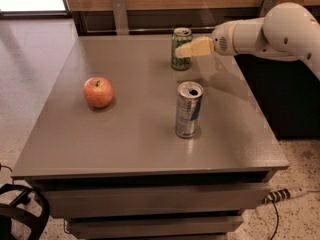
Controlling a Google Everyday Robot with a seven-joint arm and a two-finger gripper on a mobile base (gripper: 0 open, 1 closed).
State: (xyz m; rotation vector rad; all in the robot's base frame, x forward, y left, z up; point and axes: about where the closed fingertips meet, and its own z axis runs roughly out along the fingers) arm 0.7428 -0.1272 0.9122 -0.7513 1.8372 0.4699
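My gripper point(186, 49), cream-coloured at the end of a white arm reaching in from the right, hovers in front of the upper part of a green can point(178, 60). That can stands upright at the far side of the grey table point(125, 139), partly covered by the gripper. Whether the two touch, I cannot tell. A silver and blue can point(188, 110) with an open top stands upright nearer the middle. On the left side of the table rests a red apple point(98, 92).
A wooden wall panel and a dark rail point(120, 14) run behind the table. Black equipment point(20, 216) sits on the floor at the lower left, and a cable point(285, 194) lies at the lower right.
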